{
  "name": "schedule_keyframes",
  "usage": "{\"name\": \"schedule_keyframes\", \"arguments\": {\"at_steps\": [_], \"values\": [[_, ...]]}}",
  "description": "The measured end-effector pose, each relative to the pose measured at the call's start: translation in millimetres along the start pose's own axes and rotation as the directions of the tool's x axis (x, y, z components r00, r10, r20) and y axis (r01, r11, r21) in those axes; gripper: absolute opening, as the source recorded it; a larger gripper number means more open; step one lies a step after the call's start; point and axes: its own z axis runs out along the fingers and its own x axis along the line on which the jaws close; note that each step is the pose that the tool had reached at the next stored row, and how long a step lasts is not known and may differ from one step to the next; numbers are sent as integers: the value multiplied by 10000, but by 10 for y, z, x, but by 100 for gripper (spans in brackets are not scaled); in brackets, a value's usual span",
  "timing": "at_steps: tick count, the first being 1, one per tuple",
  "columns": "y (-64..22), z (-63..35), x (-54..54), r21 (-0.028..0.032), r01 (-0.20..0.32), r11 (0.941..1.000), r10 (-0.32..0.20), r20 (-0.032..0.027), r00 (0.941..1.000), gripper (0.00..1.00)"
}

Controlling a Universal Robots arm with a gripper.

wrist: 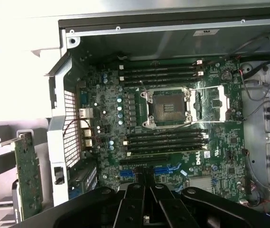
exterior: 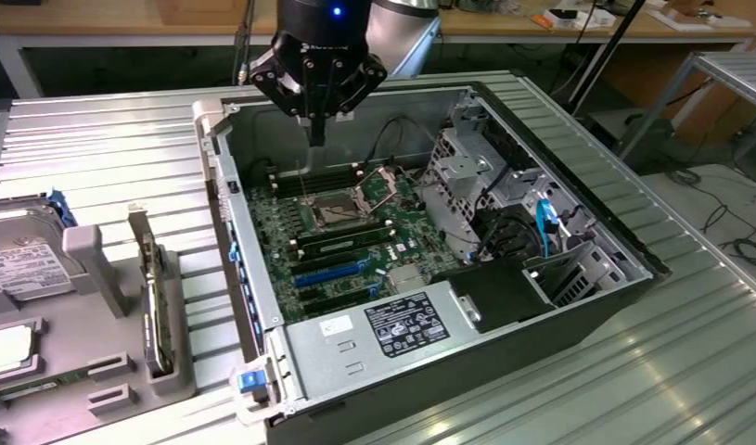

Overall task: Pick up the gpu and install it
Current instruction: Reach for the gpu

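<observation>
See the claw (exterior: pixel 315 137) up over the open computer case (exterior: pixel 539 343): clenched tight, holding nothing. Hangs above the green main board (exterior: pixel 273 236), near the back wall of the case, not touching it.

Find the gpu (exterior: pixel 155 287) outside the case, on the exterior view's left. Stands on its thin edge in a grey rack (exterior: pixel 91 260), just beside the case wall. Same gpu (wrist: pixel 28 175) in the wrist view, green and on end. Well apart from the claw.

Looks light and stiff, so likely easy to lift. Looks thin and flat too, so probably quick to tip or twist in a pinch. Likely fragile: small parts on the face, and a bare lower edge meant for a slot. Best to pinch across the thin top edge, near the middle, with the flat sides against the pads. Better not to squeeze the little parts, nor to pull by the metal strip (exterior: pixel 139 230) at the end. Past the rack, a silver hard drive (exterior: pixel 19 264): not the thing to take.
</observation>
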Motion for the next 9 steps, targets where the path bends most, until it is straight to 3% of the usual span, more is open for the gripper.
{"name": "schedule_keyframes", "arguments": {"at_steps": [9], "values": [[-20,-4,122,0,0,10000,0,0,10000,11]]}}
